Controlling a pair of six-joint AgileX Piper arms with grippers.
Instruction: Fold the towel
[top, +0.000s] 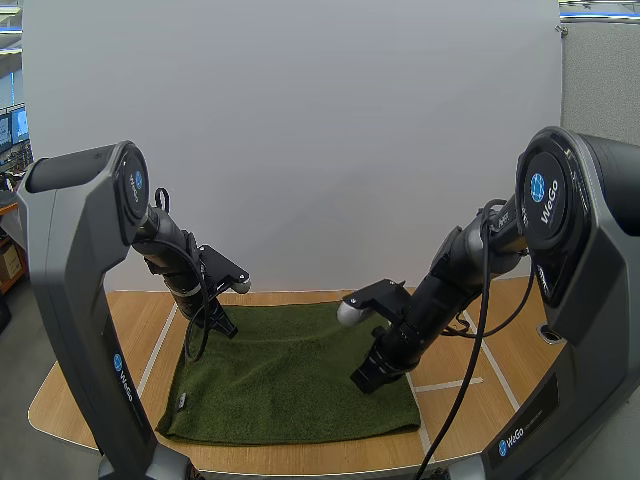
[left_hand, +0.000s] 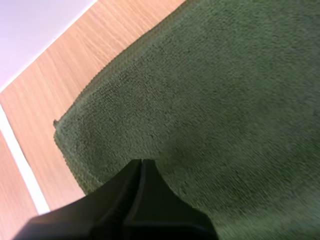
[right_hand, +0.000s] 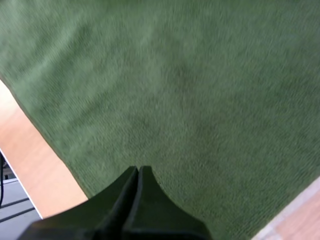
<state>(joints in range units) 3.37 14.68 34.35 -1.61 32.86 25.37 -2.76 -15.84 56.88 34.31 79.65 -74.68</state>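
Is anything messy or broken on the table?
Nothing stands out. The green towel lies flat and unfolded on the wooden table, and the left gripper and right gripper are both shut over it.

The right arm (top: 450, 280) hides the far right corner of the towel (top: 280, 380).

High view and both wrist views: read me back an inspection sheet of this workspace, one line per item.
Surface: light wooden table with white marking lines.
Job's things: dark green terry towel, spread flat, unfolded.
Clutter: nothing seen.
Grippers: left gripper near the towel's far left corner, jaws shut on nothing; right gripper over the towel's right side, jaws shut on nothing.
Cables: nothing seen loose on the table.
Surroundings: plain white panel behind the table.
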